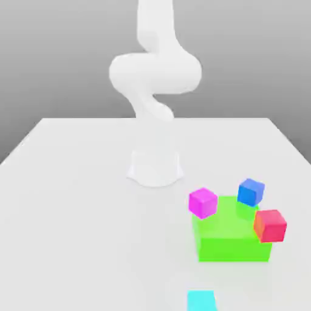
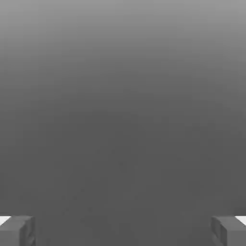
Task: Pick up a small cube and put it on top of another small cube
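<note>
Though open, gripper point(image 2: 123, 231) (cyan cube point(image 1: 201, 300) apart)

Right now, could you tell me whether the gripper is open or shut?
Open: in the hand view, the gripper's two jaws stand wide apart, with nothing between them.

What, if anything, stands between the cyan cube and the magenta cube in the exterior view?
The large green block partly does: its near corner lies close to the line from the cyan cube to the magenta cube.
</note>
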Controlling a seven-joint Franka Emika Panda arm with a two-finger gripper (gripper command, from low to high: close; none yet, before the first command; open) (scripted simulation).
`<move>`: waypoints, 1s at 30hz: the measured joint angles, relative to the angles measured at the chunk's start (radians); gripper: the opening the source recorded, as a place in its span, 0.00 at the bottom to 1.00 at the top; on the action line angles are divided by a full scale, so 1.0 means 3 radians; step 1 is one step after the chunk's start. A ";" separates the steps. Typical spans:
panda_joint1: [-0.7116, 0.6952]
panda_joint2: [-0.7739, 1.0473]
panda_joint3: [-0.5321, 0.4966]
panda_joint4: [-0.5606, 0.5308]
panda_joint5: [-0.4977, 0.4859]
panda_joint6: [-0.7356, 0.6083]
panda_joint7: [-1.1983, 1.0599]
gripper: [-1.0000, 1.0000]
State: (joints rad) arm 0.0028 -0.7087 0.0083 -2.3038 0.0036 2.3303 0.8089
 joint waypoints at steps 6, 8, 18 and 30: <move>0.0020 0.0745 0.0081 -0.0031 0.0017 0.0248 0.0082 0.50; 0.0027 0.0987 0.0110 -0.0040 0.0015 0.0328 0.0114 0.50; 0.0098 0.2196 0.0228 -0.0090 -0.0063 0.0729 0.0322 0.50; 0.0272 0.3649 0.0207 -0.0095 -0.0229 0.1304 0.0597 0.50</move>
State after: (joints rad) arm 0.0843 0.3860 0.0706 -2.3324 -0.0652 2.7214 0.9881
